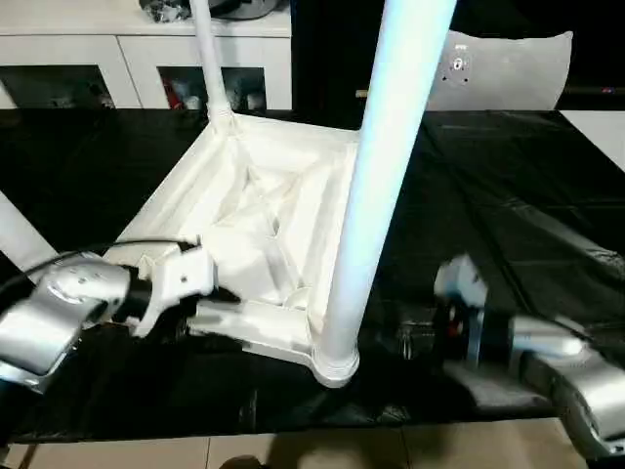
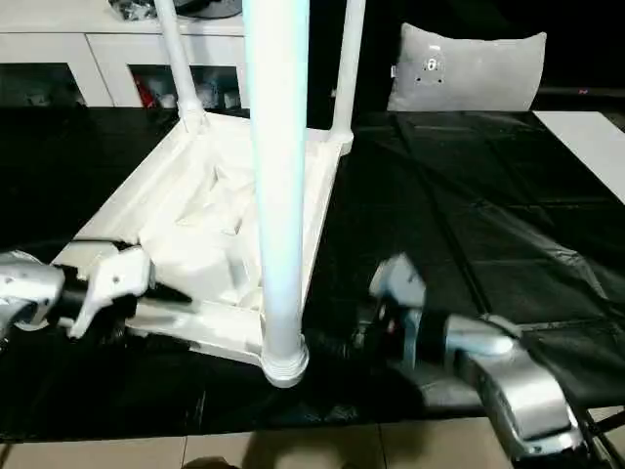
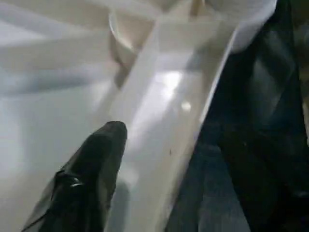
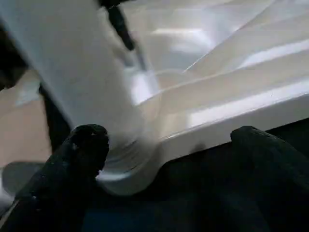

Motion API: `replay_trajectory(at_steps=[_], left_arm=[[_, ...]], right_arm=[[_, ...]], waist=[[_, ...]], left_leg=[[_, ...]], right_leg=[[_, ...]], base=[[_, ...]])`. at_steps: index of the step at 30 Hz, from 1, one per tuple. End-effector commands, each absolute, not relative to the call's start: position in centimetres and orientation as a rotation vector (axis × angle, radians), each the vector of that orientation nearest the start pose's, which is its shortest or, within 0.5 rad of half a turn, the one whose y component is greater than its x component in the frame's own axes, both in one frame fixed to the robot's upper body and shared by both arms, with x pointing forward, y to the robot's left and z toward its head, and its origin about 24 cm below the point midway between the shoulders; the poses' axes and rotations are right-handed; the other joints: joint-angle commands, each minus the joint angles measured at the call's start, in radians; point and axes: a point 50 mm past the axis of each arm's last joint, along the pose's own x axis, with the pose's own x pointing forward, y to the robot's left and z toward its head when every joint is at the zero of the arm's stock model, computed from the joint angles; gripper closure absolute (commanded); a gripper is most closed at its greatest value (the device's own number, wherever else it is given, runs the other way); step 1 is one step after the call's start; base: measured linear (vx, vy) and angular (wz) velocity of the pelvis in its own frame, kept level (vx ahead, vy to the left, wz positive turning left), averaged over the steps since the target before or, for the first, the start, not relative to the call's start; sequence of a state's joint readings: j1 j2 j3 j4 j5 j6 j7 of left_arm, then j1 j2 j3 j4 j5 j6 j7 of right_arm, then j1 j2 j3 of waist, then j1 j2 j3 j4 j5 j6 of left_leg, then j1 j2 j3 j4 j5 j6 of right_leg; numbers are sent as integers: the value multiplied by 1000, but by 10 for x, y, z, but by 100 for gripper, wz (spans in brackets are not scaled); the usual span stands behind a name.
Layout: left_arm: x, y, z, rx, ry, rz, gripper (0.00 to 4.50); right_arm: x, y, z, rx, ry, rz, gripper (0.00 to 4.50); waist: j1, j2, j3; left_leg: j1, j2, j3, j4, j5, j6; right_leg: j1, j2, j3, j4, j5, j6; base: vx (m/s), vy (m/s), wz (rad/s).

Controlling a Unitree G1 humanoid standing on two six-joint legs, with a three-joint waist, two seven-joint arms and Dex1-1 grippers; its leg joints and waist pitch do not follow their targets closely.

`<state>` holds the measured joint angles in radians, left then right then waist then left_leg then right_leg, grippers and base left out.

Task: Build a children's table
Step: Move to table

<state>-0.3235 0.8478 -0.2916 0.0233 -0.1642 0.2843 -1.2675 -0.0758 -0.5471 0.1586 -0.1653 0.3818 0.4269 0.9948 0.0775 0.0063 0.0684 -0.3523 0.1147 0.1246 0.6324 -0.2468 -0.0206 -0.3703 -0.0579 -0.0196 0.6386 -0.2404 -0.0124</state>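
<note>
black sheeting covers the work surface, with a white cabinet and a grey cushion behind it.

right gripper is raised above the sheet, its two black fingers spread wide apart on either side of the near corner socket, holding nothing. the right forearm lies nearly flat, coming in from the near right edge.

left gripper is at the table's near rim; one black finger rests on the white inner rim, and whether it grips cannot be told. the left forearm reaches in from the near left, angled towards the middle.

table lies upside down in the middle of the sheet, ribbed underside up. near leg stands upright in the near corner socket, between the two grippers. two more legs rise from the far corners.

open sheet lies to the right of the table; the sheet's near edge runs just below both arms, with floor beyond.
</note>
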Motion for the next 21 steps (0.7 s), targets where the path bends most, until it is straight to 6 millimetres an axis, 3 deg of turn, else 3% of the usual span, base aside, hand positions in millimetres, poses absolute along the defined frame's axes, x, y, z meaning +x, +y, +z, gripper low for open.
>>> replay_trajectory(at_steps=[1,3,4,11,12,14,17,18,21], left_arm=[[262,204,95,595,553,-1364,134],[264,199,93,606,550,-1396,142],[265,198,92,608,548,-1402,142],[263,185,79,619,534,-1448,203],[263,183,75,632,537,-1455,212],[263,182,72,635,541,-1460,226],[264,179,69,661,533,-1459,258],[266,178,69,667,525,-1458,266],[268,174,66,686,512,-1480,296]], right_arm=[[228,-161,71,-85,344,1203,0],[228,-165,75,-91,343,1217,0],[227,-166,76,-94,347,1221,0],[215,-183,83,-100,362,1236,0],[212,-189,86,-124,358,1229,0],[211,-192,86,-136,359,1225,0],[204,-197,87,-132,378,1228,0],[203,-197,87,-127,384,1225,0],[201,-198,84,-138,392,1202,0]], waist=[[4,14,-57],[10,11,-55],[10,4,-54],[16,6,-59],[14,17,-58],[10,7,-56],[9,6,-54],[7,17,-54],[4,26,-56]], left_leg=[[4,101,-30,-95,-72,59],[6,102,-28,-96,-87,47],[6,101,-27,-97,-85,49],[3,106,-26,-93,-62,55],[3,104,-27,-91,-66,59],[1,104,-26,-94,-92,59],[2,105,-26,-94,-112,56],[4,106,-26,-94,-116,52],[3,105,-27,-93,-108,55]], right_leg=[[39,-101,46,-64,10,-294],[38,-101,47,-65,0,-297],[40,-100,48,-67,-4,-294],[45,-103,49,-64,30,-287],[43,-104,49,-65,24,-290],[47,-103,50,-72,-12,-283],[46,-104,51,-79,-77,-275],[44,-102,52,-83,-89,-273],[44,-100,52,-82,-71,-278]], base=[[0,0,0],[0,0,0],[0,0,0],[0,0,0],[0,0,0],[0,0,0],[0,0,0],[0,0,0],[0,0,0]])
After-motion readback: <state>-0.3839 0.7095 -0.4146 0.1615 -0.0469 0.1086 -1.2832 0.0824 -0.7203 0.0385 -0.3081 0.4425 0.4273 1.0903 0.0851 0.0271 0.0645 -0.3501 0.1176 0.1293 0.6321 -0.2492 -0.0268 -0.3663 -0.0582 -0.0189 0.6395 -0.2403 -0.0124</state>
